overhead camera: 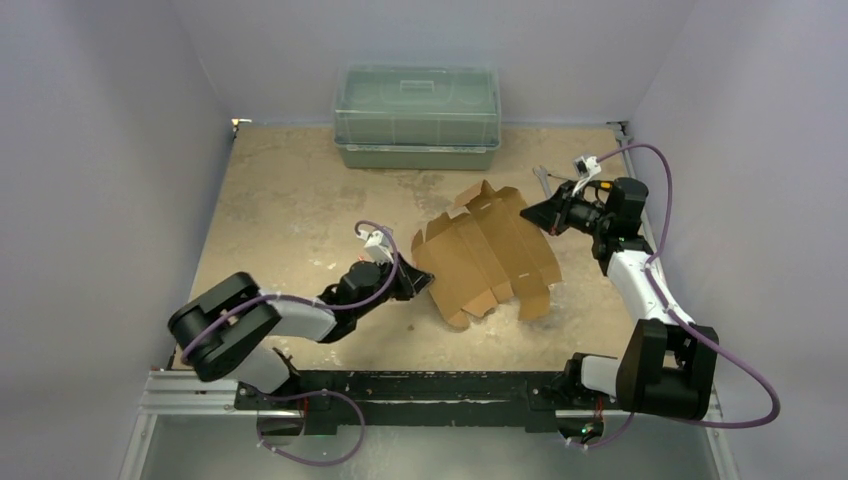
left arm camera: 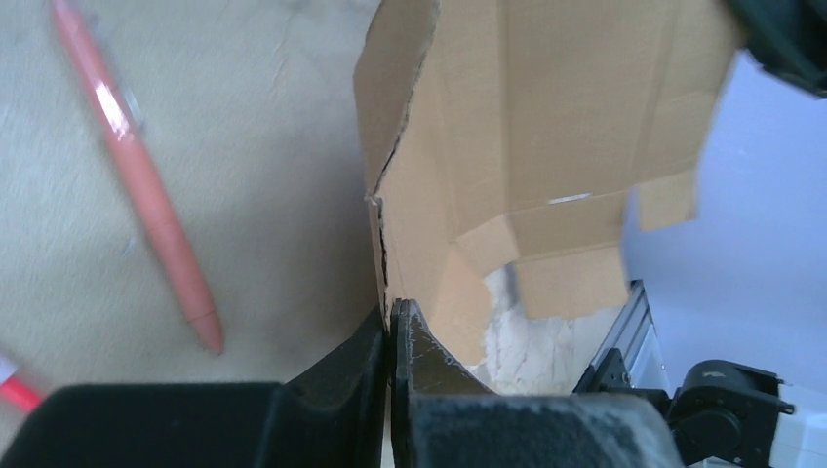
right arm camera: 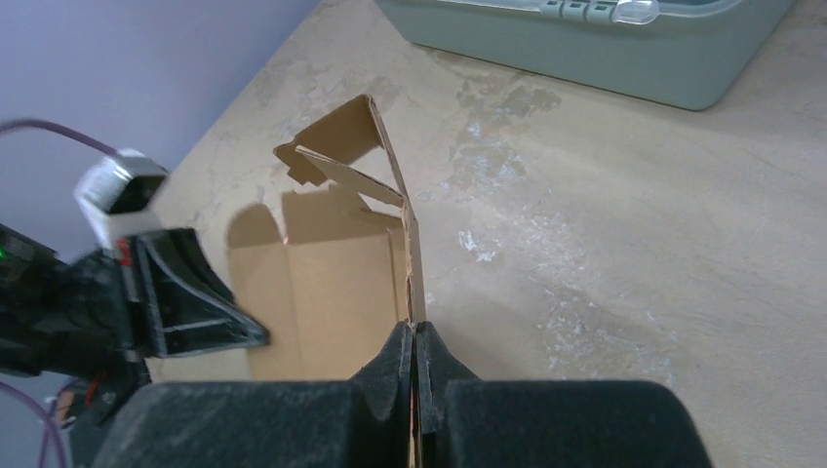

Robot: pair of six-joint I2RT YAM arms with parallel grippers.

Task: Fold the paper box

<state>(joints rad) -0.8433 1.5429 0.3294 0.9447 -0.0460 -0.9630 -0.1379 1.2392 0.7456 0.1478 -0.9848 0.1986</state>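
Note:
The paper box (overhead camera: 487,252) is a flat brown die-cut cardboard sheet with flaps, partly lifted off the table between both arms. My left gripper (overhead camera: 424,281) is shut on its left edge; in the left wrist view the sheet (left arm camera: 531,117) rises from the closed fingertips of that gripper (left arm camera: 392,312). My right gripper (overhead camera: 532,214) is shut on the far right edge. In the right wrist view the cardboard (right arm camera: 332,283) stands on edge out of its closed jaws (right arm camera: 414,331), and the left gripper (right arm camera: 190,307) shows beyond the sheet.
A green translucent lidded bin (overhead camera: 417,116) stands at the back of the table (overhead camera: 290,200), also seen as the bin (right arm camera: 605,49) in the right wrist view. A salmon-coloured pen (left arm camera: 137,180) lies on the table beside the sheet. Grey walls close in both sides.

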